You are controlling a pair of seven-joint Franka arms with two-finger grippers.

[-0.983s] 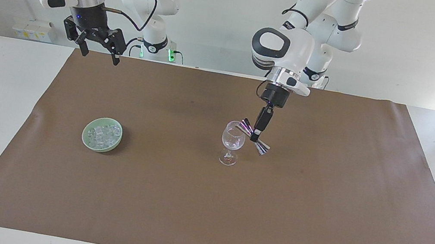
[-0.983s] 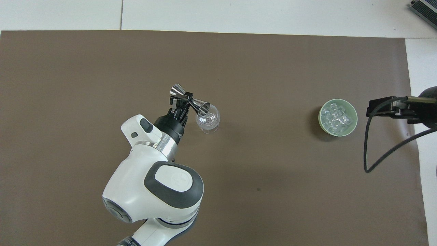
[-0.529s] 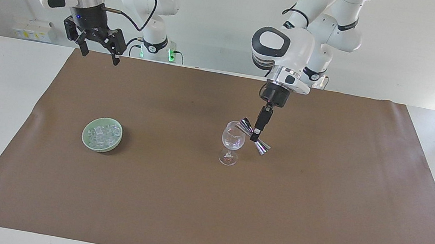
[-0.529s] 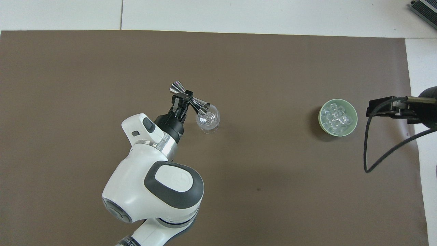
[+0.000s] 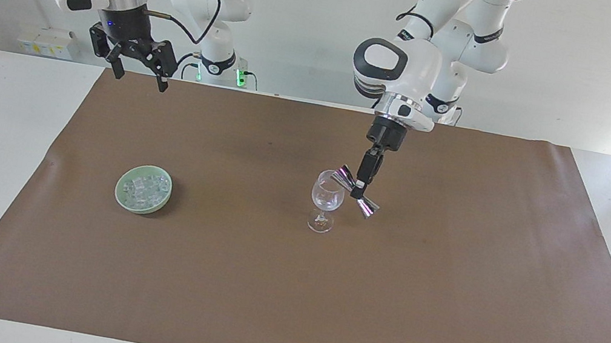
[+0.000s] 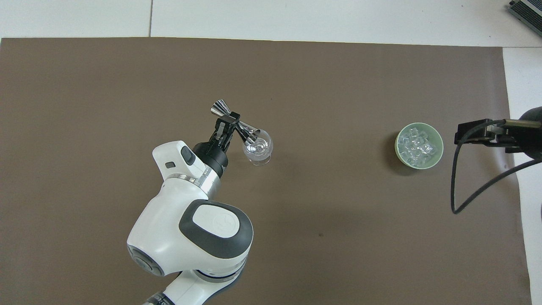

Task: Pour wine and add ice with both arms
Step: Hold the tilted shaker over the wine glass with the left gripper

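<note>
A clear stemmed wine glass (image 5: 327,198) stands upright mid-mat; it also shows in the overhead view (image 6: 259,149). My left gripper (image 5: 360,189) is shut on the waist of a silver double-ended jigger (image 5: 368,208). The jigger is tilted, with its lower cup at the glass's rim (image 6: 253,134). The left gripper also shows in the overhead view (image 6: 230,123). The ice (image 5: 145,187) fills a pale green bowl (image 5: 119,192) toward the right arm's end, also seen from overhead (image 6: 418,145). My right gripper (image 5: 141,75) waits open and empty, high over the mat's edge by the robots.
A brown mat (image 5: 260,299) covers most of the white table. The right arm's black cable (image 6: 455,186) hangs beside the green bowl (image 6: 398,146). Black clamps sit at the table's two ends.
The left wrist has shifted slightly while the jigger stays tilted at the glass's rim. The right arm has not moved.
</note>
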